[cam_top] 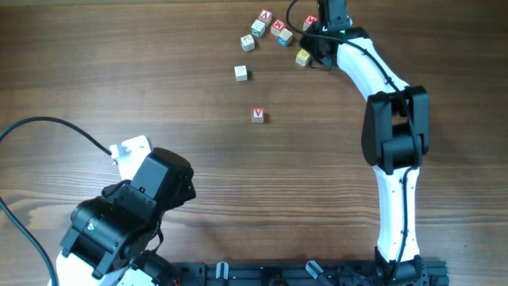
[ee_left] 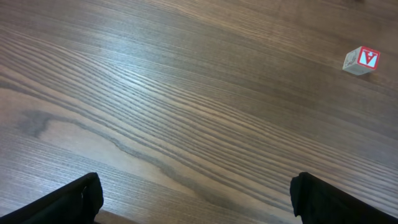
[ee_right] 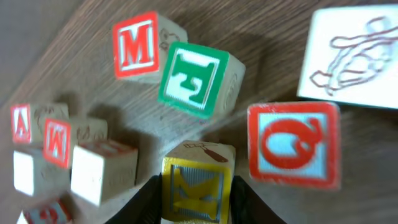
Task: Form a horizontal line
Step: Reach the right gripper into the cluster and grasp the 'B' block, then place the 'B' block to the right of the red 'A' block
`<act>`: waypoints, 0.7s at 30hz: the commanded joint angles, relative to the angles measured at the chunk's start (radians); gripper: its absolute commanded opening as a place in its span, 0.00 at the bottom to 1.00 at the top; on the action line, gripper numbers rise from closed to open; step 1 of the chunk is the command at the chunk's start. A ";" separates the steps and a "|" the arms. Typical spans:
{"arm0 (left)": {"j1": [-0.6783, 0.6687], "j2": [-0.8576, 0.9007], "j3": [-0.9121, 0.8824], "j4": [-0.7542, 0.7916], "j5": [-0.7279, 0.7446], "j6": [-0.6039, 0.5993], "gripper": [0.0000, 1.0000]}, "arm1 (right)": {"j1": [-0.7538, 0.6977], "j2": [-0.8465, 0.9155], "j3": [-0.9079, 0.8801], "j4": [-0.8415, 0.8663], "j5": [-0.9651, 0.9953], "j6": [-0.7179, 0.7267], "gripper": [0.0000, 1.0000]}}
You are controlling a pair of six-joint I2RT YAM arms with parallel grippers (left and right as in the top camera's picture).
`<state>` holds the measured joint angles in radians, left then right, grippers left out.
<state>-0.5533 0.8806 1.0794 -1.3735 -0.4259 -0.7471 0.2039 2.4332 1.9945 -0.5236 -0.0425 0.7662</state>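
Right gripper (ee_right: 196,200) flanks the yellow block (ee_right: 198,179) with its fingers, within the far cluster of blocks (cam_top: 279,26); left gripper (ee_left: 198,199) hangs spread and empty. We judge the cube light, rigid and slightly slick, best held centred.

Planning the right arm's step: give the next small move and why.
Probably open the right gripper, leave the yellow K block where it stands and move away: its fingers flank that block, contact is unclear, and the green block and red Q block crowd close, so sliding would likely bump them.
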 commanded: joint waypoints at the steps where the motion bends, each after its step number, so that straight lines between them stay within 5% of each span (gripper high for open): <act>1: 0.002 -0.002 -0.003 0.000 -0.017 -0.021 1.00 | -0.007 -0.248 -0.005 -0.072 0.027 -0.185 0.33; 7: 0.002 -0.002 -0.003 0.000 -0.017 -0.021 1.00 | -0.006 -0.616 -0.005 -0.415 0.027 -0.243 0.32; 12: 0.002 -0.002 -0.003 0.000 -0.017 -0.021 1.00 | 0.028 -0.663 -0.019 -0.687 0.020 -0.244 0.32; 16: 0.002 -0.002 -0.003 0.000 -0.017 -0.021 1.00 | 0.075 -0.656 -0.164 -0.630 0.020 -0.243 0.32; 21: 0.002 -0.002 -0.003 0.000 -0.017 -0.021 1.00 | 0.135 -0.655 -0.490 -0.322 0.019 -0.270 0.33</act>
<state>-0.5537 0.8795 1.0794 -1.3743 -0.4263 -0.7471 0.3229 1.7664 1.6085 -0.9180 -0.0288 0.5243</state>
